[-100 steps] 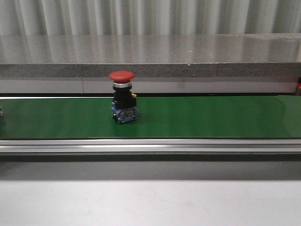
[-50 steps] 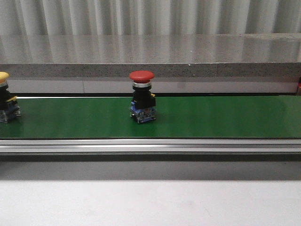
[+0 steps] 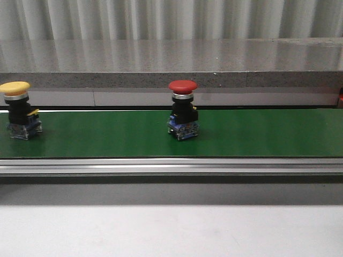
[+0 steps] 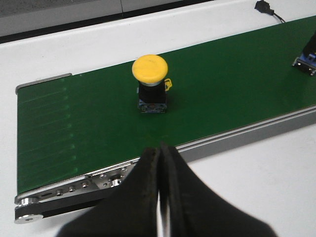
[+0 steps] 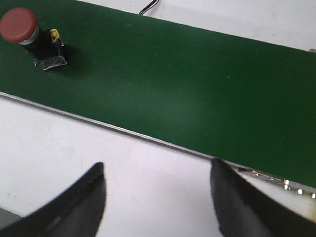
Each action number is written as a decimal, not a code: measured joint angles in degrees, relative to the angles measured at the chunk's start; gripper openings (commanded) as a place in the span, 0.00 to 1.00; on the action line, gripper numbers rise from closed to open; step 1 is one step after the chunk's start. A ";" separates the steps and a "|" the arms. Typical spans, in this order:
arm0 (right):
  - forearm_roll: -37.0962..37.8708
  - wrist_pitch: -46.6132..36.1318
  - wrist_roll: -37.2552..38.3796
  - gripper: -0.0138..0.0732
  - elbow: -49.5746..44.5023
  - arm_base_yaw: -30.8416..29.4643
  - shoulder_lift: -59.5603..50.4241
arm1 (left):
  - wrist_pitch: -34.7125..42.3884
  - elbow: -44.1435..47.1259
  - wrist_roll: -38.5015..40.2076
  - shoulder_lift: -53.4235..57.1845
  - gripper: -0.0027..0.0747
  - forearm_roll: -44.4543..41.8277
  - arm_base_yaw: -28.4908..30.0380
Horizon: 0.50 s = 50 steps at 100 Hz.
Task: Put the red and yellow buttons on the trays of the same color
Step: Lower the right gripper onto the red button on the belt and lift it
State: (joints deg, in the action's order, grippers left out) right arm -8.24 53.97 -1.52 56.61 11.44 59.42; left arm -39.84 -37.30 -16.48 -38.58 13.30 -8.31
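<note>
A red button [image 3: 183, 109] with a black body and blue base stands upright on the green conveyor belt [image 3: 257, 134], near the middle in the front view. It also shows in the right wrist view as the red button [image 5: 27, 33]. A yellow button [image 3: 18, 108] stands upright at the belt's left end, seen too as the yellow button [image 4: 151, 81]. My left gripper [image 4: 161, 150] is shut and empty, over the white table short of the belt's rail. My right gripper [image 5: 157, 170] is open over the white table, empty. No trays are in view.
The belt's aluminium rail [image 3: 171, 166] runs along its near side, with white table [image 3: 171, 230] in front. A grey stone ledge [image 3: 171, 64] rises behind the belt. The belt's roller end [image 4: 39, 210] is near my left gripper. A black cable [image 4: 266, 9] lies beyond the belt.
The red button has ridden the belt to the right. The yellow button has come into view at the left end and also moved right.
</note>
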 measured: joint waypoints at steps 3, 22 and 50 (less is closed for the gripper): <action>-0.10 0.59 0.00 0.92 1.23 0.46 1.62 | 0.00 0.00 0.00 0.00 0.01 0.00 0.00; -0.21 2.59 0.00 0.91 8.99 4.67 11.26 | 0.00 0.00 -0.09 0.00 0.01 0.00 0.00; -1.08 9.50 -1.63 0.91 19.25 9.67 24.16 | -0.01 0.00 -0.09 0.00 0.01 0.00 0.00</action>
State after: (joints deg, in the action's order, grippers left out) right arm -9.32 63.47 -3.15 75.87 21.11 83.58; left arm -39.85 -37.30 -16.58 -38.58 13.30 -8.31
